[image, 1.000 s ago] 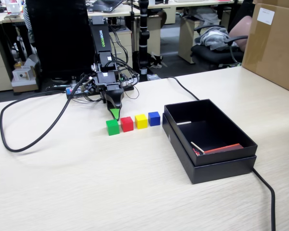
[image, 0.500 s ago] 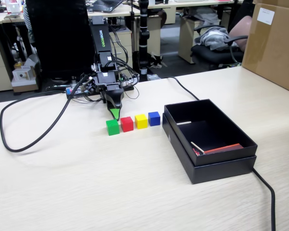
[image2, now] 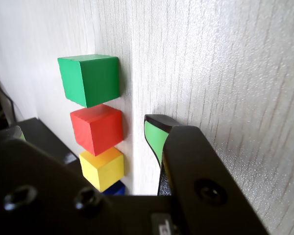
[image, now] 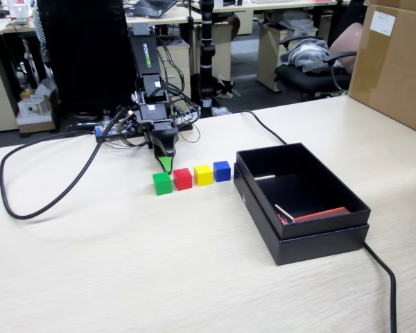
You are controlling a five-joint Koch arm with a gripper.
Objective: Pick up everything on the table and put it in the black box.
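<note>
Behind the green cube [image: 162, 183] the gripper [image: 166, 164] stays put, nothing having shifted over the last second; its finger state cannot be told, and all four cubes remain outside the black box [image: 347, 229].

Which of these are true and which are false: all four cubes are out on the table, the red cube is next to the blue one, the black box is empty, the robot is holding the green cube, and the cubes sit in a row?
1. All four cubes are on the table. True.
2. The red cube is next to the blue cube. False: the yellow cube sits between them; red's other neighbour is the green cube.
3. The black box is empty. False: it holds a few small items, but no cubes.
4. The gripper holds the green cube. False: it is behind the cube, holding nothing.
5. The cubes sit in a row. True.
</note>
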